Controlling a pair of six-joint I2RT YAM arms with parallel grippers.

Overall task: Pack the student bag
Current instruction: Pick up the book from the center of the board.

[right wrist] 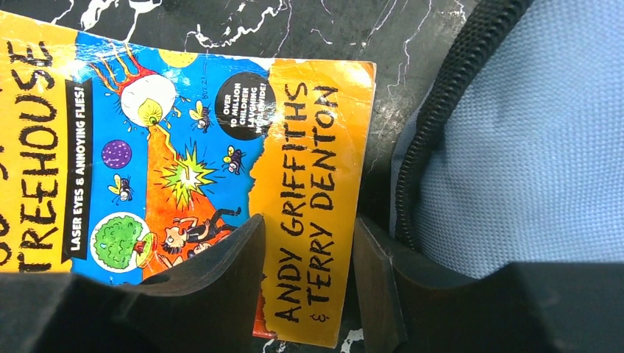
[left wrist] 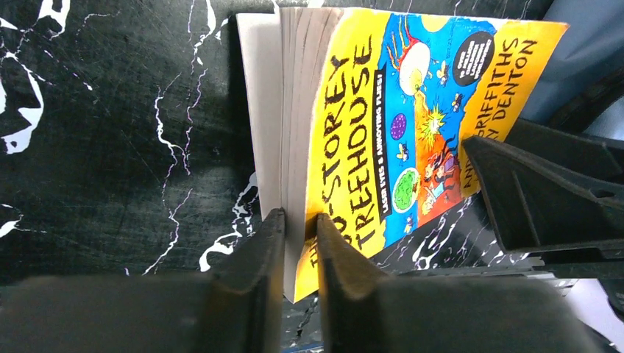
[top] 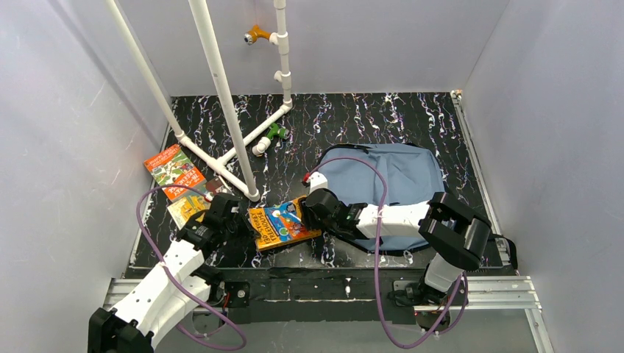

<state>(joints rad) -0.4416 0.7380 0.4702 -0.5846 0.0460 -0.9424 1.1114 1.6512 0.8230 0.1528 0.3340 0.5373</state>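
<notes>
The student bag (top: 394, 180), dusty blue with a black zipper, lies flat at the centre right; its fabric shows in the right wrist view (right wrist: 530, 132). A yellow Treehouse book (top: 283, 224) lies just left of it. My left gripper (left wrist: 300, 220) is shut on the book's (left wrist: 353, 125) near corner, with pages and cover pinched between the fingers. My right gripper (right wrist: 309, 235) stands open astride the book's author strip (right wrist: 309, 169): one finger is over the cover and the other sits between the book and the bag's zipper edge.
Two more books (top: 175, 168) (top: 185, 209) lie at the left, behind the left arm. A white pipe frame (top: 234, 140) stands behind the books, with a green fitting (top: 277, 132) on the table by it. Grey walls close in the black marbled table (top: 368, 118).
</notes>
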